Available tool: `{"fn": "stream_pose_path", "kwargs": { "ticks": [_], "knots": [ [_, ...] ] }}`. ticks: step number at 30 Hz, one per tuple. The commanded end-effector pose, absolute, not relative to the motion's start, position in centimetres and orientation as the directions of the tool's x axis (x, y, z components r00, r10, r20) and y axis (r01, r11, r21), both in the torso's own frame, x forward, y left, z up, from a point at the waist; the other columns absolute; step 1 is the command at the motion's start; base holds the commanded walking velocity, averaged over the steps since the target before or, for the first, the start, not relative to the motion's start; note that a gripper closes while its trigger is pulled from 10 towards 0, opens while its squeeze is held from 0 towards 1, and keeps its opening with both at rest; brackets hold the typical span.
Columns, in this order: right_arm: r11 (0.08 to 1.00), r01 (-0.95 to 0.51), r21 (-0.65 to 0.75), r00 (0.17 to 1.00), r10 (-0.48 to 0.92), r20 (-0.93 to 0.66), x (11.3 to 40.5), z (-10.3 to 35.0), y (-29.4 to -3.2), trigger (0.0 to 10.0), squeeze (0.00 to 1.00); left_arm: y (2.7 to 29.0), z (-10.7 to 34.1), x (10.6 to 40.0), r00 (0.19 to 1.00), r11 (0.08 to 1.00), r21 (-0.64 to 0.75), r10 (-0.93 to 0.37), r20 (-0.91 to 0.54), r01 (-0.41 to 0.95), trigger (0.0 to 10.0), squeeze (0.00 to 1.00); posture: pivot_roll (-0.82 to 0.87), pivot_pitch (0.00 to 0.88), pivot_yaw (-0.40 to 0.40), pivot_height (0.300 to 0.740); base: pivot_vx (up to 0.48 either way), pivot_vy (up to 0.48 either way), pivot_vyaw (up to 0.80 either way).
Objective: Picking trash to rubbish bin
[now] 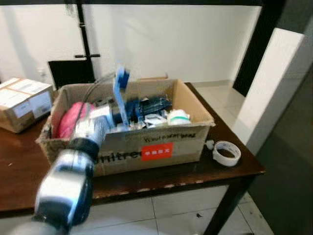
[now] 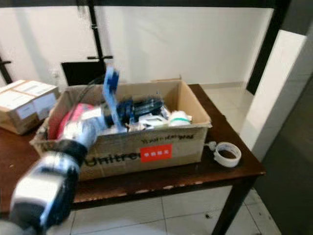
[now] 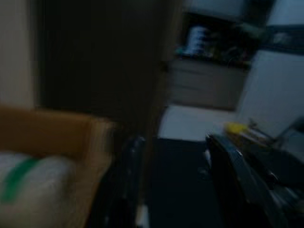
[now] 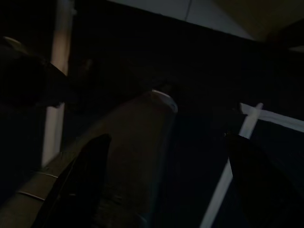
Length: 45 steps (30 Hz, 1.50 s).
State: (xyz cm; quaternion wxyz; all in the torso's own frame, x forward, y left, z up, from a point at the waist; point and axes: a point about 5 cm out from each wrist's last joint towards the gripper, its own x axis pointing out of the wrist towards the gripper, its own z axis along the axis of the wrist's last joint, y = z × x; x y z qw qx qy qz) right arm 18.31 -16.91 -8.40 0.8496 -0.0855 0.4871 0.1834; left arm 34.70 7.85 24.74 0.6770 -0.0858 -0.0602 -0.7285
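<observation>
Left arm (image 1: 73, 171) outstretched over box (image 1: 161, 147)

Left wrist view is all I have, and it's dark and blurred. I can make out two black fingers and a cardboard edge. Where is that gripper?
Observer: The left gripper is held up over the front rim of the open cardboard box on the brown table.
Operator: Is there anything on the table outside the box?
Observer: A roll of tape lies flat to the right of the box, near the table's front corner.
Operator: And on the other side?
Observer: A smaller carton, closed and labelled, sits at the table's left end, apart from the box.
</observation>
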Motion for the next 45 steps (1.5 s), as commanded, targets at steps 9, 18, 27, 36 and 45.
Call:
{"fn": "stream_pose_path", "kwargs": {
  "ticks": [9,18,27,36,45],
  "knots": [
    [0.912,-0.408,0.036,0.456,0.238,-0.857,18.7,-8.2,-16.7,10.0,0.00,6.7,17.1,29.3,-0.159,-0.178,-0.252,-0.983,0.093,0.951,10.0,0.00,0.04,0.072,-0.033,0.740,0.000,0.000,0.00],
    [0.910,-0.414,0.033,0.453,0.238,-0.859,18.7,-8.2,-16.7,10.0,0.00,9.4,8.3,26.4,-0.125,0.000,-0.242,-0.856,-0.502,0.970,10.0,0.00,0.05,0.064,-0.032,0.740,0.000,0.000,0.00],
    [0.907,-0.420,0.034,0.450,0.241,-0.860,18.8,-8.3,-16.1,10.0,0.00,12.8,-1.6,21.2,-0.034,0.311,-0.262,-0.584,-0.811,0.914,10.0,0.00,0.05,0.052,-0.033,0.740,0.000,0.000,0.00],
    [0.899,-0.438,0.014,0.450,0.232,-0.862,19.2,-8.1,-15.8,10.0,0.00,14.5,-6.2,20.4,0.399,0.787,-0.055,-0.369,-0.839,0.614,10.0,0.00,0.05,0.037,-0.043,0.740,0.000,0.000,0.00],
    [0.911,-0.411,-0.028,0.463,0.182,-0.867,19.0,-8.2,-16.9,10.0,0.00,17.4,-7.1,19.5,0.517,0.962,-0.067,-0.200,-0.833,0.263,10.0,0.00,0.04,0.021,-0.039,0.740,0.000,0.000,0.00]
  ]
}}
